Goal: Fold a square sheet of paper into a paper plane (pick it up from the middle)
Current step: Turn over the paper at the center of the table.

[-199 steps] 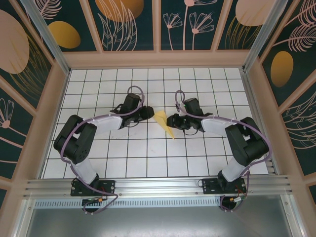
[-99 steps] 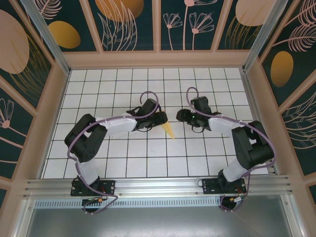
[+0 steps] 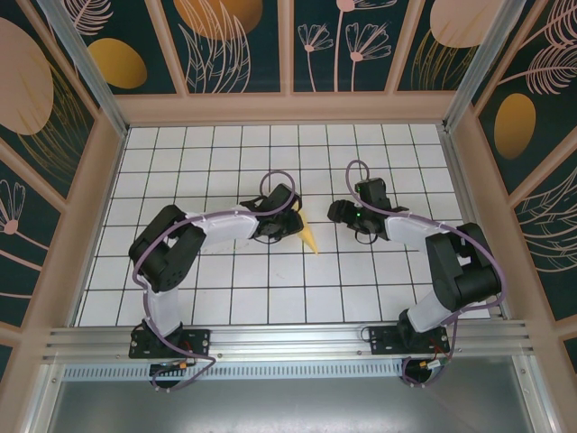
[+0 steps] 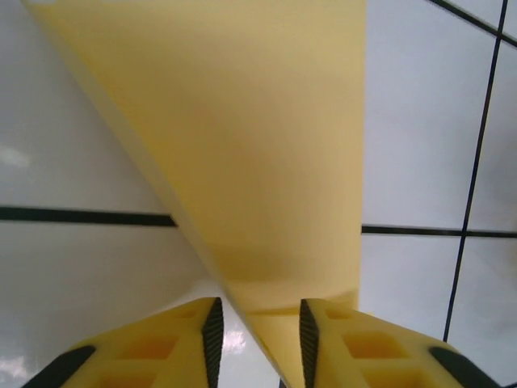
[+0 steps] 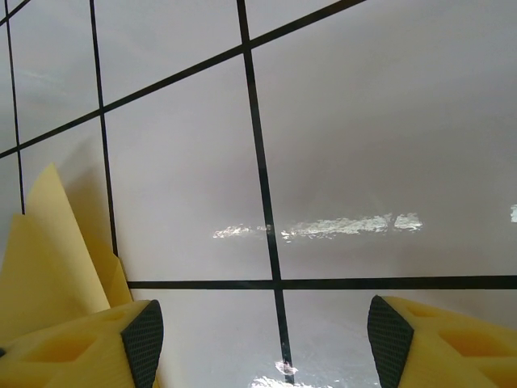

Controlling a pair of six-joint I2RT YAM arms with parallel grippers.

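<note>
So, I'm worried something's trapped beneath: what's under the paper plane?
The white gridded table lies under the paper plane; a black grid line runs in one side and out the other. The patch directly beneath is covered, so unconfirmed.

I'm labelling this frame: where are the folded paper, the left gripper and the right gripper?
folded paper (image 3: 309,236): top view, its tapering middle.
left gripper (image 4: 257,327): left wrist view, between its fingertips.
right gripper (image 5: 265,339): right wrist view, between its fingertips.
</note>
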